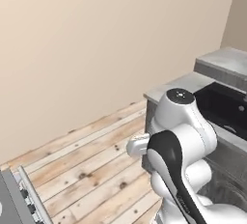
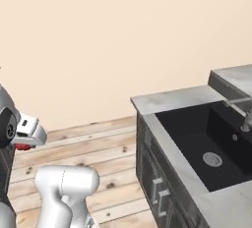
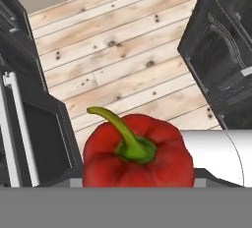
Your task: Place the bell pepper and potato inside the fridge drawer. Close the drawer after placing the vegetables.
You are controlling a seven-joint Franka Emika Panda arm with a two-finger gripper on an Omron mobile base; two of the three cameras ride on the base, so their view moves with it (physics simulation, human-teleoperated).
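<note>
The wooden plank floor [image 1: 91,160] is stretching out under a plain beige wall [image 1: 96,49], taking up only the lower part of both base views and running across the top of the hand view. A grey counter [image 2: 172,98] with dark cabinet fronts [image 2: 155,178] is standing at the right, and a black sink basin [image 2: 206,143] with a round drain is sitting sunk into it; a raised grey ledge [image 2: 231,82] is rising behind the basin. In the hand view a dark cabinet [image 3: 221,50] with a handle is showing at the upper right and another dark unit [image 3: 29,124] with a pale bar is standing at the left. The white arm [image 1: 183,131] is folding up in the foreground of the left base view. The gripper [image 2: 24,141] is hanging at the left edge of the right base view, above the floor and well apart from the counter, with a bit of red showing just under it. The bell pepper [image 3: 138,156] is sitting right up against the hand camera, glossy red with its green stem curling toward the upper left, between the jaws; the gripper is clenching on it, though the fingertips themselves are hidden behind the pepper.
</note>
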